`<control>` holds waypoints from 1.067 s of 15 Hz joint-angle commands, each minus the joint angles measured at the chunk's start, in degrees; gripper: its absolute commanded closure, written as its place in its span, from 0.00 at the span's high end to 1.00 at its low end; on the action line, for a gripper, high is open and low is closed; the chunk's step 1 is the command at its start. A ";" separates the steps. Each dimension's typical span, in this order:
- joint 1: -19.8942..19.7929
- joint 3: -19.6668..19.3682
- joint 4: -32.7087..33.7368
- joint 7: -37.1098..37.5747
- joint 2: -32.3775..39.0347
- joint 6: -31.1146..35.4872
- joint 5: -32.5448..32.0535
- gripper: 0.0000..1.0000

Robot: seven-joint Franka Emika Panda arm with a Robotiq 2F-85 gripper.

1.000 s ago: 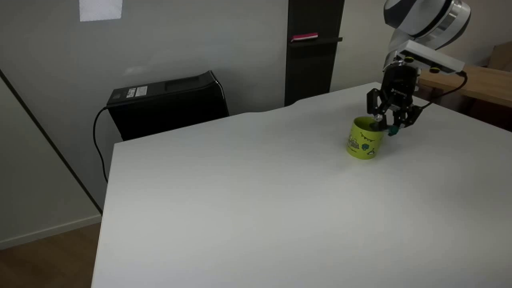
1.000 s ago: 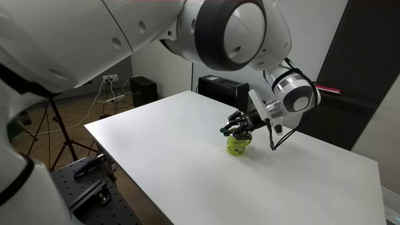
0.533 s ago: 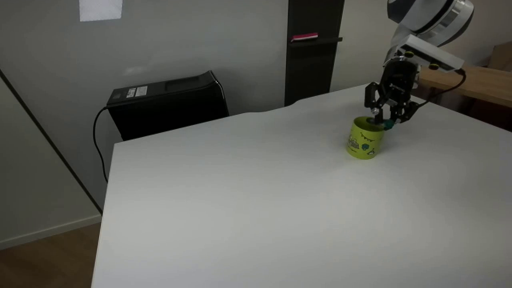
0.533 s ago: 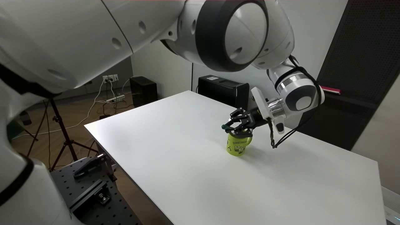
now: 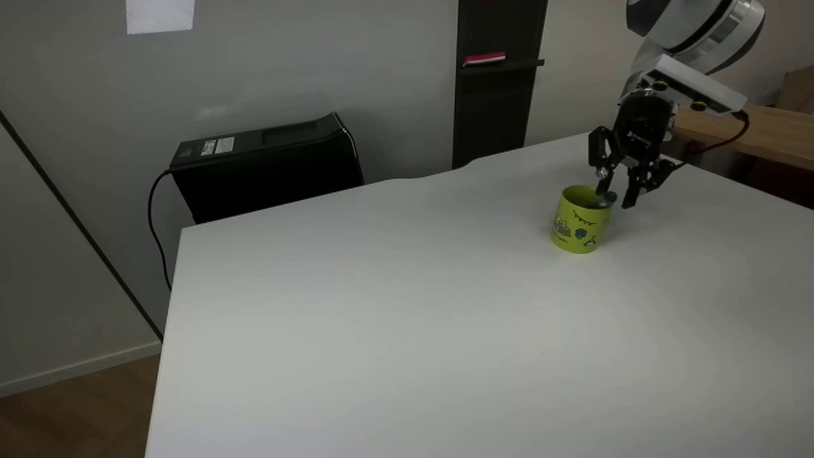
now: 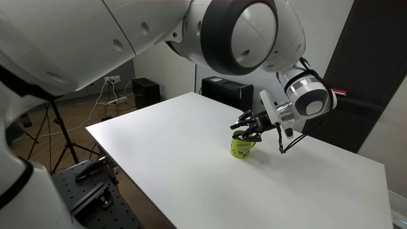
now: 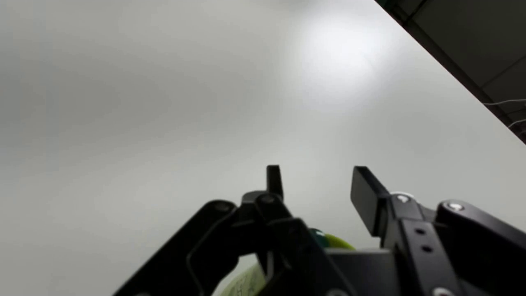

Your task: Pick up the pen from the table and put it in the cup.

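Observation:
The yellow-green cup (image 5: pixel 575 232) stands upright on the white table (image 5: pixel 381 331) in both exterior views (image 6: pixel 240 150). The dark green pen (image 5: pixel 605 200) leans in the cup's mouth, its end at the rim. In the wrist view the pen's rounded end (image 7: pixel 318 237) shows beside the rim, and the cup's side (image 7: pixel 246 283) is partly hidden behind a finger. My gripper (image 5: pixel 615 198) is open, its fingers apart and empty, just above the cup's rim. Its open fingers also show in an exterior view (image 6: pixel 233 132) and in the wrist view (image 7: pixel 316 181).
A black computer case (image 5: pixel 267 165) stands behind the table's far edge. A light wooden table (image 5: pixel 757 137) is beyond the arm. A dark panel with a red item (image 5: pixel 484 58) stands by the wall. The cup's handle (image 6: pixel 253 144) lies under the gripper's side.
My gripper held the pen over the cup, rose a little, then opened. The pen has dropped into the cup's mouth. The arm has moved slightly back; the cup has not moved.

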 commanded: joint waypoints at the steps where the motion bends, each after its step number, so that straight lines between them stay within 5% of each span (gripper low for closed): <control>1: -0.43 0.42 2.13 0.33 1.10 -0.89 0.55 0.79; 5: 2.48 -0.58 1.39 -3.23 -1.00 0.29 -4.72 1.00; 16: 15.79 -1.13 -7.33 -10.65 -11.33 11.75 -27.76 1.00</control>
